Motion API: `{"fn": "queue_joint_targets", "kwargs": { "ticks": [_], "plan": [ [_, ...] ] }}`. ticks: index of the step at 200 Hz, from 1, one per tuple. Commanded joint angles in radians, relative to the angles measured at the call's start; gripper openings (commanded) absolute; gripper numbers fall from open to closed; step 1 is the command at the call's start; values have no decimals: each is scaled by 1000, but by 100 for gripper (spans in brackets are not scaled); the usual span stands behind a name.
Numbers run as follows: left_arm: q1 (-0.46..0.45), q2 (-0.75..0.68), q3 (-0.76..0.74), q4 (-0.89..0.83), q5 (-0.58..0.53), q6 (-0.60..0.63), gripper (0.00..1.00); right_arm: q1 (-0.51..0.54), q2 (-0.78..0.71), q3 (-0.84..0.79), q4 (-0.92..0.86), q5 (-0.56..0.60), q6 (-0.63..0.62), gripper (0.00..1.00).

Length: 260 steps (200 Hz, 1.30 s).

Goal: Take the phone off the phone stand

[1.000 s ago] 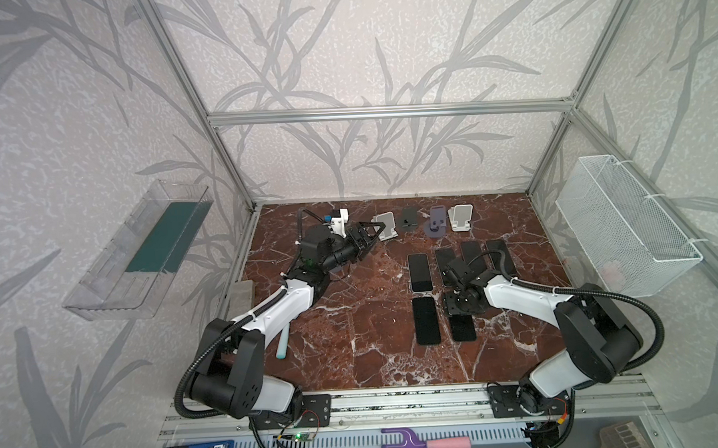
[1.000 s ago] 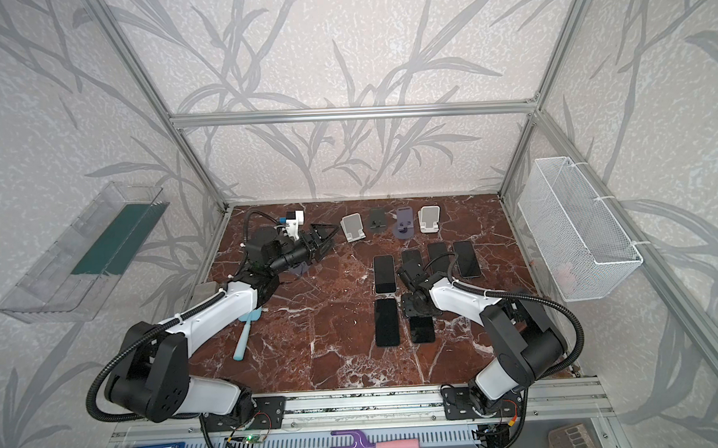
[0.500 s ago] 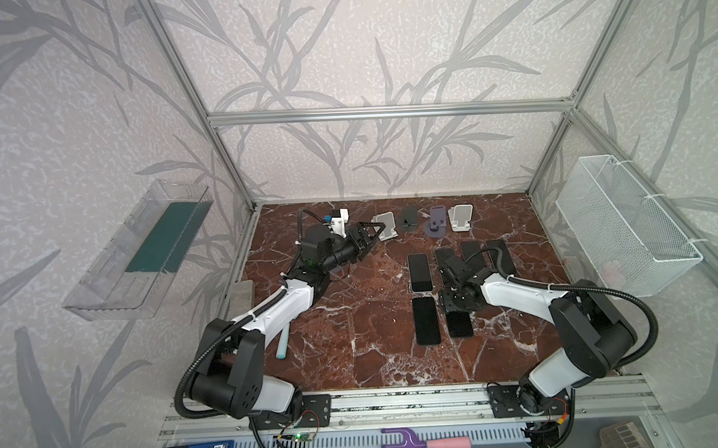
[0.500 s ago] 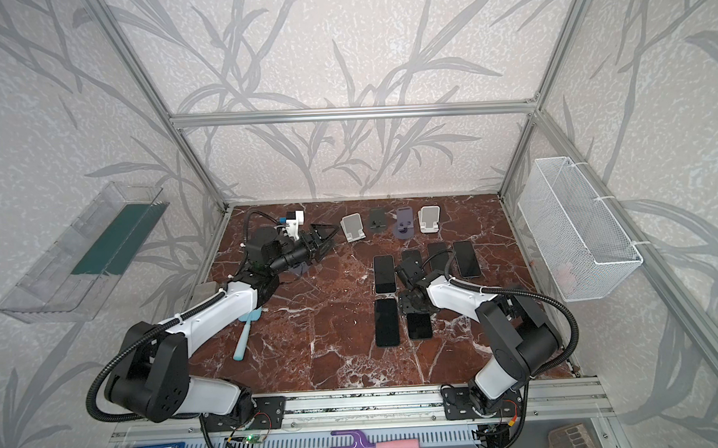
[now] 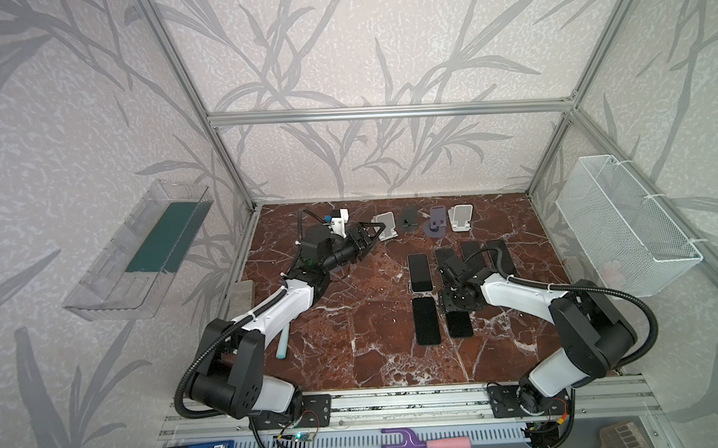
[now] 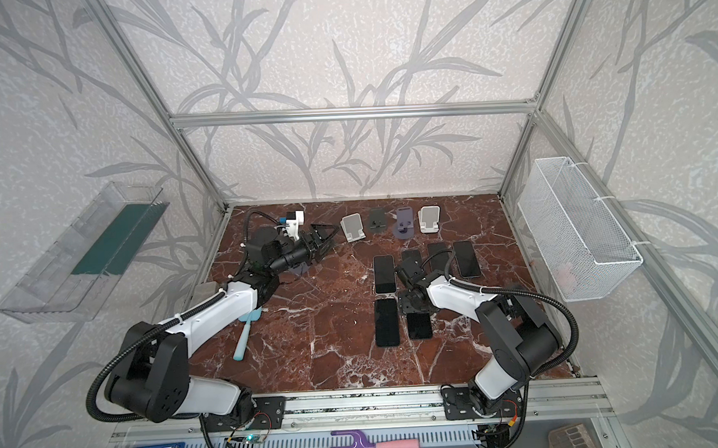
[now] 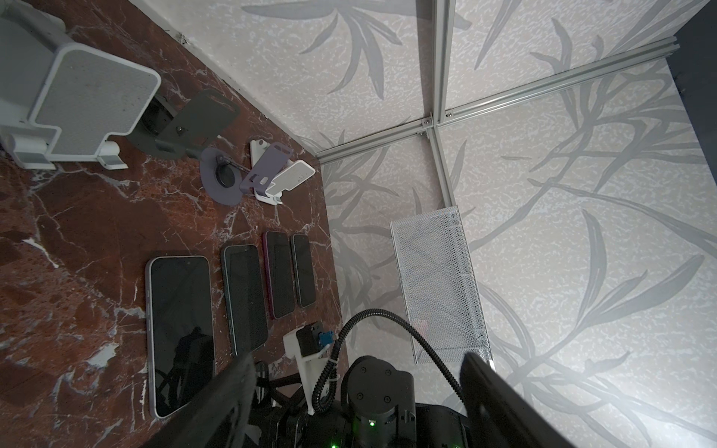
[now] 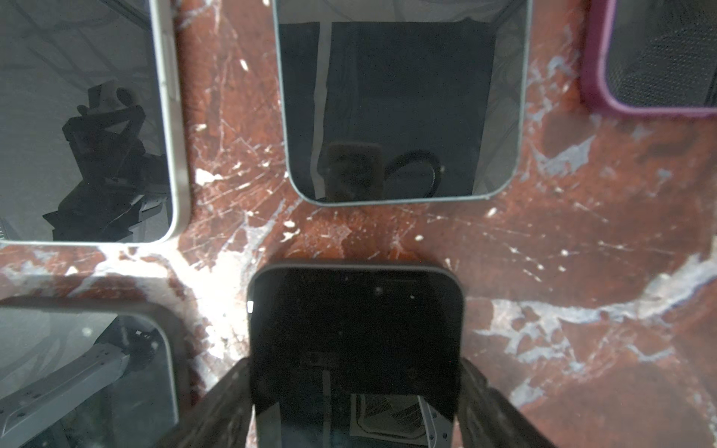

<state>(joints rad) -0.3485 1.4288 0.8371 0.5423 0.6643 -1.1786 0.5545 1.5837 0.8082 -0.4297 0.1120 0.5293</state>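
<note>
Several dark phones lie flat on the marble table (image 5: 354, 337) in two rows. Over the far end of the front-row phone (image 5: 459, 324) hangs my right gripper (image 5: 456, 306). In the right wrist view this phone (image 8: 355, 310) lies between the fingers (image 8: 489, 399), which stand along its long sides, open (image 8: 355, 364). At the back stand a white phone stand (image 5: 385, 226), a dark grey one (image 5: 409, 218), a purple one (image 5: 437, 219) and another white one (image 5: 461, 217), all empty. My left gripper (image 5: 379, 231) hovers open and empty beside the first white stand (image 7: 89, 104).
A white wire basket (image 5: 624, 226) hangs on the right wall and a clear bin (image 5: 142, 251) on the left wall. A teal-handled tool (image 5: 281, 340) and a grey block (image 5: 239, 290) lie by the left arm.
My right gripper has shifted slightly left with the front-row phone and its jaws have widened around it. The left arm has not moved.
</note>
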Motion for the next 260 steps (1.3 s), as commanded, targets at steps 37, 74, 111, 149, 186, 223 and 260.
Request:
{"fn": "queue_joint_targets", "kwargs": {
  "ticks": [37, 74, 111, 149, 186, 223, 260],
  "plan": [
    [-1, -5, 31, 18, 21, -2, 84, -3, -47, -26, -68, -60, -70, 84],
    [-1, -11, 30, 16, 17, 4, 83, -4, -94, -38, -61, -35, -63, 84],
    [-1, -28, 35, -8, 10, 27, 84, -3, -169, -4, -101, -24, -81, 85],
    [-1, -45, 42, -57, -7, 65, 84, -3, -296, 12, -117, -3, -110, 85],
    [-3, -56, 35, -45, -16, 63, 83, -3, -447, 35, -47, 21, -176, 85],
    [-39, -232, 41, -253, -191, 295, 81, -3, -607, -21, 177, 35, -213, 89],
    [-69, -419, -3, -351, -501, 539, 81, -3, -721, -179, 456, 28, -267, 100]
  ]
}}
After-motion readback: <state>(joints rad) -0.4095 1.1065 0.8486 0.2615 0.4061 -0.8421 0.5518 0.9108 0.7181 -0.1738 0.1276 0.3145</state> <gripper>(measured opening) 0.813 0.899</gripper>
